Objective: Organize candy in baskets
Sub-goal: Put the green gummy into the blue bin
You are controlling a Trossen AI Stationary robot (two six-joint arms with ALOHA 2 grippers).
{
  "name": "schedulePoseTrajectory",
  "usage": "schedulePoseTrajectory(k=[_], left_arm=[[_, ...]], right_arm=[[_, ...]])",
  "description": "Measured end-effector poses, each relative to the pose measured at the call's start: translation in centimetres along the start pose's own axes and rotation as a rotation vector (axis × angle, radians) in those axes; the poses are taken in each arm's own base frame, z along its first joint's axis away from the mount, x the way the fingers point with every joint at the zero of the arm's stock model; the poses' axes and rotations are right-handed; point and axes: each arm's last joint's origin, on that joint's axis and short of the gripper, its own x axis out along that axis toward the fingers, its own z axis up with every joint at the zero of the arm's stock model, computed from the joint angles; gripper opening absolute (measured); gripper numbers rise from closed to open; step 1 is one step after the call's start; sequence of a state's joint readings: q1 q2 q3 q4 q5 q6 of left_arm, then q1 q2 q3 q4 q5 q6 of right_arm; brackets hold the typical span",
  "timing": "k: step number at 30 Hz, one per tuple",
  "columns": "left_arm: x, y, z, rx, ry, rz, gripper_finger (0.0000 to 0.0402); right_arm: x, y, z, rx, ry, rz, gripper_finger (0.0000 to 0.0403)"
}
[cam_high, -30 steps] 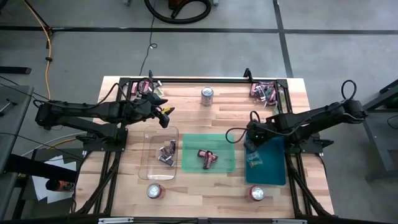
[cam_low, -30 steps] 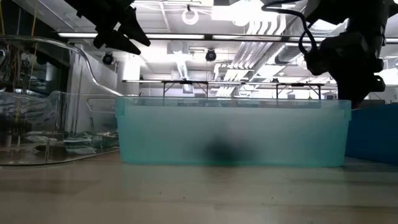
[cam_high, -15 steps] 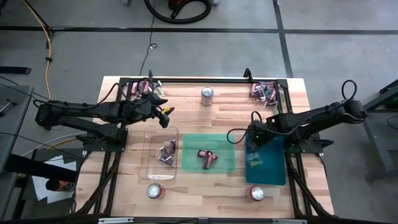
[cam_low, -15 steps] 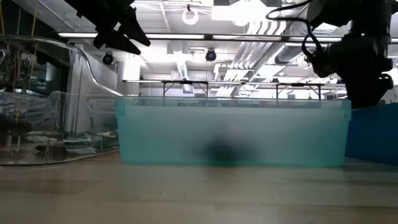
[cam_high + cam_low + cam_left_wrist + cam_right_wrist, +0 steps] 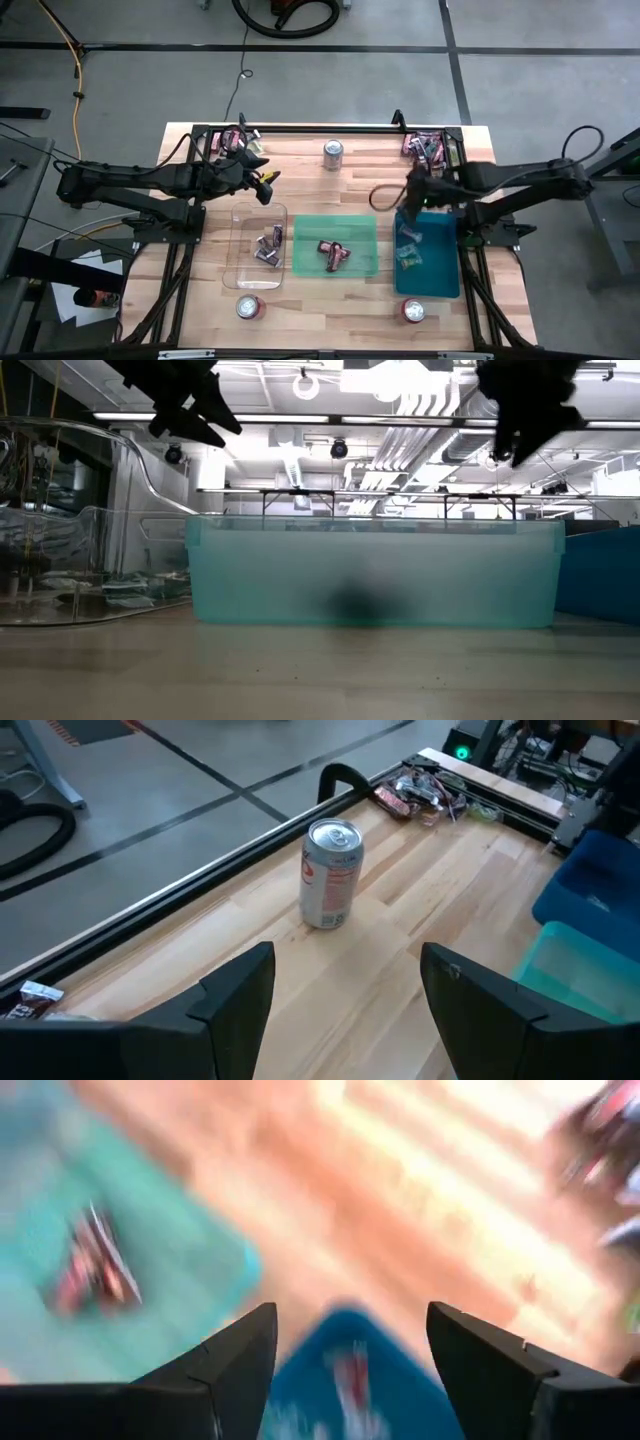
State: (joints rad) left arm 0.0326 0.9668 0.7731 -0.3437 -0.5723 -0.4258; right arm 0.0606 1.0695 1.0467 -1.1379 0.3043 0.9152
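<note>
Three baskets stand side by side: a clear one (image 5: 258, 245) with several candies (image 5: 269, 245), a green one (image 5: 337, 245) with candy (image 5: 335, 254), and a blue one (image 5: 427, 262) with two candies (image 5: 408, 232) lying on its floor. My right gripper (image 5: 412, 190) hangs open and empty above the blue basket's far end (image 5: 350, 1380). My left gripper (image 5: 266, 186) waits open and empty above the clear basket's far edge, facing a can (image 5: 330, 875). Loose candy lies in piles at the far left (image 5: 232, 142) and far right (image 5: 425, 147).
A black metal frame (image 5: 320, 128) runs along the table's far edge and down both sides. One can (image 5: 333, 153) stands at the far middle, and two more cans (image 5: 248, 306) (image 5: 413, 311) stand near the front edge. Bare wood lies between the baskets and the far can.
My right gripper has opened above the blue basket, and a second candy now lies in that basket's far half. The gripper has then risen and drawn back toward the table's far edge.
</note>
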Motion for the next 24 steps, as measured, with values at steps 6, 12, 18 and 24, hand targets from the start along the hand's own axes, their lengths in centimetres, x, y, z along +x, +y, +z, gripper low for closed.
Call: schedulePoseTrajectory(k=[6, 12, 18, 24], left_arm=[[0.0, 0.0, 0.1, -0.054, -0.015, 0.021, 0.0239], [0.0, 0.1, 0.0, -0.101, -0.007, 0.018, 0.0239], [1.1, 3.4, 2.6, -0.276, 0.071, 0.156, 0.0239], [4.0, 10.3, 3.3, -0.263, 0.379, 0.416, 0.0239]], right_arm=[[-1.5, -0.4, 2.8, 0.054, -0.136, 0.016, 0.0252], [-0.7, -1.0, 3.5, 0.051, -0.123, 0.021, 0.0252], [0.8, -1.5, 3.5, 0.078, -0.086, 0.026, 0.0252], [2.5, -1.8, 3.0, 0.099, -0.031, 0.073, 0.0252]])
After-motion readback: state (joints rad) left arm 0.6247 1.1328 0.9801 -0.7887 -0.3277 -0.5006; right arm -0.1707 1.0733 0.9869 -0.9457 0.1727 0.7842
